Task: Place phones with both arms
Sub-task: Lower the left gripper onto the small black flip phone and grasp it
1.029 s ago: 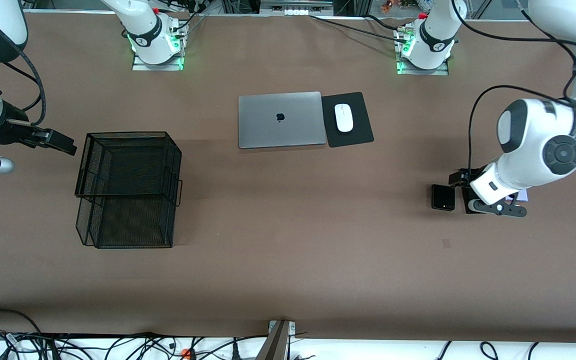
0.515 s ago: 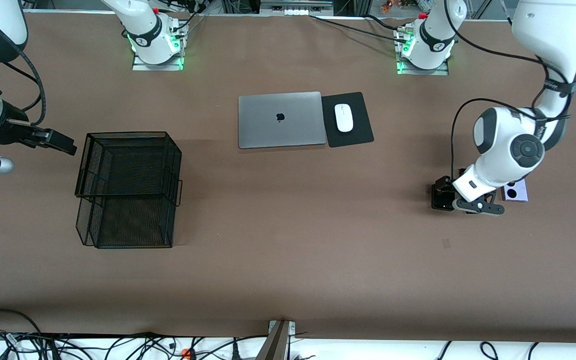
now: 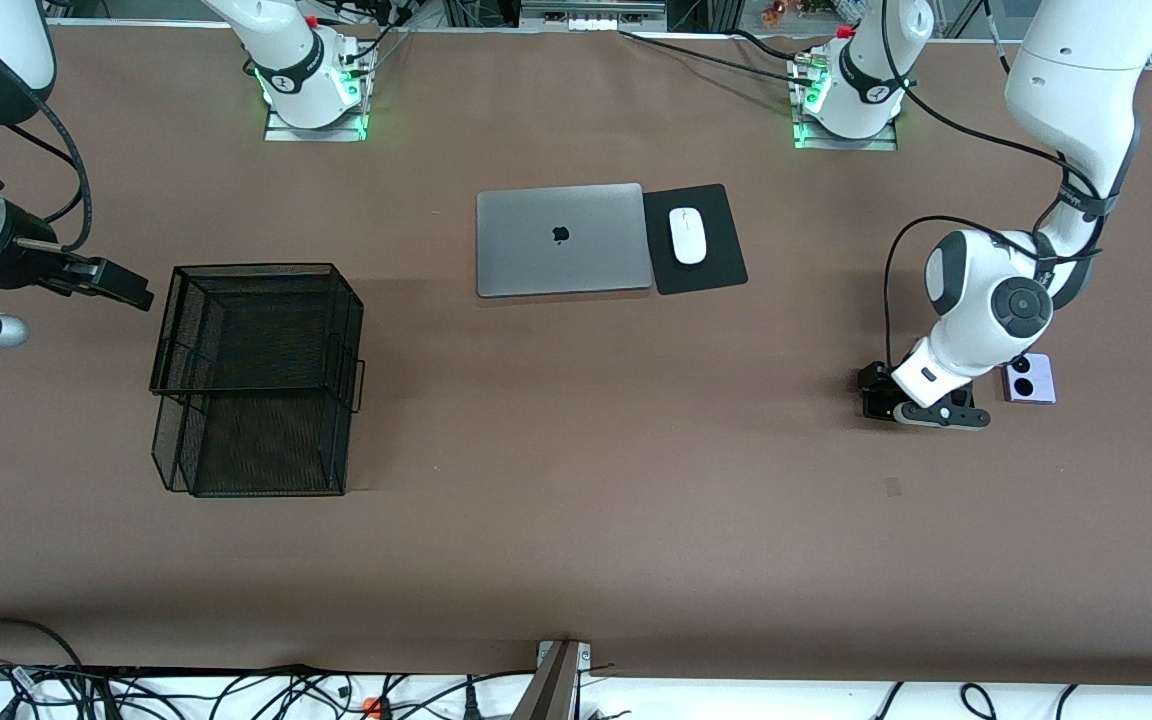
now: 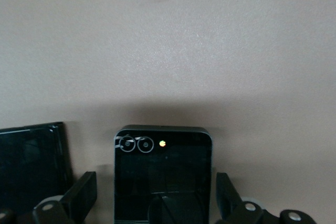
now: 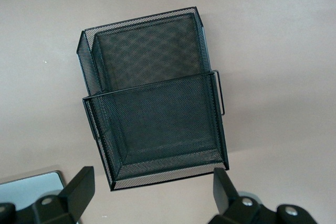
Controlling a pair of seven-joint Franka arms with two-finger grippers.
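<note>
1. Left gripper [image 4: 157, 203], fingers wide, straddles the folded black phone [image 4: 163, 174] on the table [image 3: 576, 500]; nothing lifted.
2. Lilac phone [image 3: 1028, 381] and black slab [image 4: 31, 166] lie beside it.
3. Right gripper [image 5: 152, 203], fingers wide, waits over the empty mesh tray [image 5: 152, 98].

A wide table [image 3: 576, 520] with a plain brown top fills almost the whole front view. The light on it is even, with soft shadows. At the top edge of the table, two metal base plates glow green [image 3: 314, 128] [image 3: 844, 138]. Black cables [image 3: 696, 55] lie there too. Along the lower edge runs a white strip with many tangled cables [image 3: 236, 690] on it. A grey metal bracket [image 3: 558, 680] is clamped in the middle of this edge.
</note>
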